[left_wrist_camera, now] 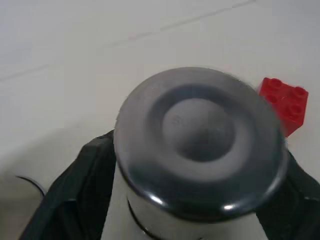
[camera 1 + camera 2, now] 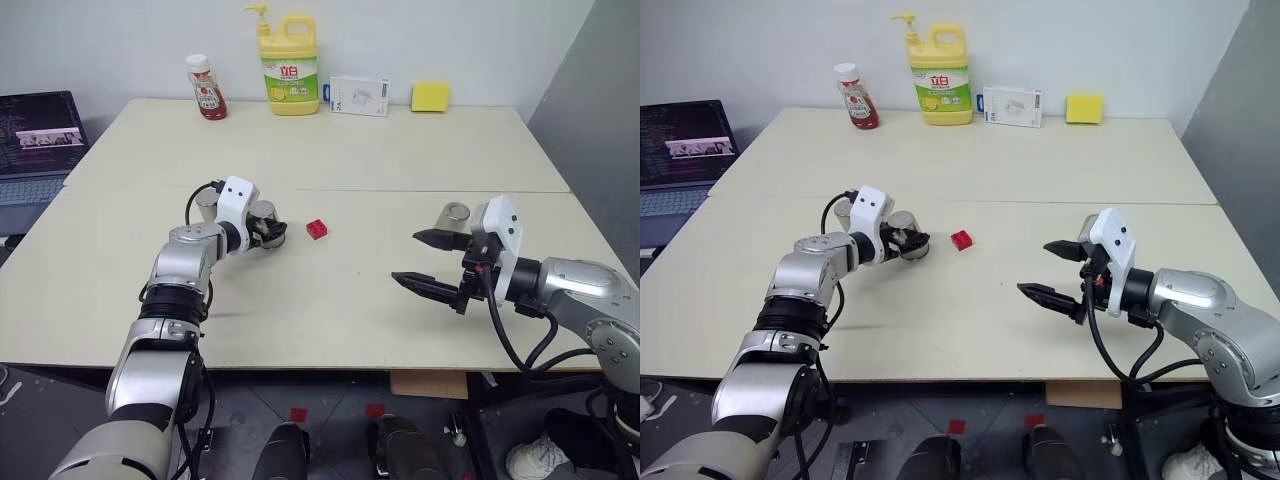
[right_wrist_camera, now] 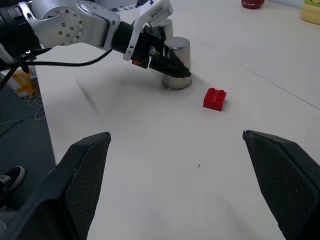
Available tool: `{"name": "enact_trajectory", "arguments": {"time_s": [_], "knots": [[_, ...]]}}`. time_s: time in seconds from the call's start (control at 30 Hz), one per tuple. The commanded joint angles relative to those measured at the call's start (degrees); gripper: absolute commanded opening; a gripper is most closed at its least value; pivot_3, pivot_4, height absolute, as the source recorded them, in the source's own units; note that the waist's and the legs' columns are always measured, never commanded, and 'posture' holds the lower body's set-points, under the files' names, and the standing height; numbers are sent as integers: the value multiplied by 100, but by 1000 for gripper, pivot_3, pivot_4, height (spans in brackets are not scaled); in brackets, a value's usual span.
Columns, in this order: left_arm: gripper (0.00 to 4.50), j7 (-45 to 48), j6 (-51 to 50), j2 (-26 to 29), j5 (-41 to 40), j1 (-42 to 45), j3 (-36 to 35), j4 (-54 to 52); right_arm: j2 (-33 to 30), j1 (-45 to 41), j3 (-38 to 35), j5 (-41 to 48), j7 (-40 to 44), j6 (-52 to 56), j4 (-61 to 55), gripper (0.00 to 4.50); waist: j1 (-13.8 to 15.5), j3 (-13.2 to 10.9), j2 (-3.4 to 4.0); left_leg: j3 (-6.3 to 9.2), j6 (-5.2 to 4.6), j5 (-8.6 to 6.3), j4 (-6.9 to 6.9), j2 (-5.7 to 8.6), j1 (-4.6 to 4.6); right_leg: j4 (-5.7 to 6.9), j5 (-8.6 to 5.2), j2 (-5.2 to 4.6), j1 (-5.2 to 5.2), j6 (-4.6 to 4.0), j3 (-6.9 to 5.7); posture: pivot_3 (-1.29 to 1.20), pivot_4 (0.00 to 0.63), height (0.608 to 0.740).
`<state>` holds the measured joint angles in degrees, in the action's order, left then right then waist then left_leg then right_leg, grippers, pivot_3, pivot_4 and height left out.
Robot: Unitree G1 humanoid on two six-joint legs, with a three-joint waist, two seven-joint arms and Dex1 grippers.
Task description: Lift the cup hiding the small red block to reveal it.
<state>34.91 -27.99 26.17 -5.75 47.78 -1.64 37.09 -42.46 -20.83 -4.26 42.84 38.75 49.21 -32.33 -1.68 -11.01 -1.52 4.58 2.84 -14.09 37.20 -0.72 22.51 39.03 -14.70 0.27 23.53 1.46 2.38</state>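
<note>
Right wrist view gives you the clearest reading. Nearest you, the right claw (image 2: 432, 262) hangs over the front of the bench (image 2: 330, 320) with its two black fingers spread wide and nothing between them. Further in and to your left, the left claw (image 3: 172, 70) sits at the cup (image 3: 176, 62) — an upturned silvery tumbler standing base-up on the bench. Its fingers flank the cup's sides; you cannot tell from these pictures whether they press the metal or stand just clear of it. The small red block (image 3: 215, 98) lies uncovered on the bench, just beside that cup on its right, apart from it, studs up.

A second cup (image 2: 207, 205) stands just behind the left claw's white wrist housing. A third cup (image 2: 452, 217) stands on the right side of the bench, behind the right claw.

Along the far edge — a red sauce bottle (image 2: 207, 88), a yellow detergent jug (image 2: 288, 65), a small white box (image 2: 358, 96) and a yellow sponge (image 2: 430, 96). A laptop (image 2: 38, 150) sits off the bench's left side.
</note>
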Motion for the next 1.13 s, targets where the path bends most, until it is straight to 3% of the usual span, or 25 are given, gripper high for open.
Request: {"name": "enact_trajectory", "arguments": {"time_s": [0.03,0.3,0.5,0.67,0.9,1.13], "knots": [[4437,8,37,56,-109,188,-155,-161,-47,-87,-112,37,32,-62,-83,4500,0,0,0,0,0,0,0,0,0,0,0,0,0,0,0,0,150,740],[4437,-123,-170,284,-296,244,-436,-1287,22,-84,-192,76,-23,-110,-107,4500,0,0,0,1,0,0,-1,-1,5,-2,0,-1,2,0,-1,0,150,740],[4437,117,-429,818,-365,-39,-500,-2513,115,-204,-252,-42,-79,-308,-43,4500,-14,0,0,0,0,0,-2,-1,2,-1,0,-1,1,0,1,0,150,740],[4437,1070,-1084,1842,-861,-885,-619,-4024,122,-228,-359,-156,258,-830,137,4500,-43,0,1,-7,1,0,-10,-5,-6,-2,0,0,3,0,8,0,150,740],[4437,2472,-1581,3176,-1722,-2259,-1150,-4782,-237,-59,-340,-130,1032,-1016,446,4500,-48,-1,2,-8,0,0,-15,-9,-8,-4,-4,4,4,-5,5,0,150,740],[4437,2813,-1447,3509,-2030,-3018,-1408,-4992,-475,81,-267,-340,1326,-1110,666,4500,6,-1,2,-9,0,0,-13,-9,-8,-6,-6,1,3,-7,2,0,150,740]]}}
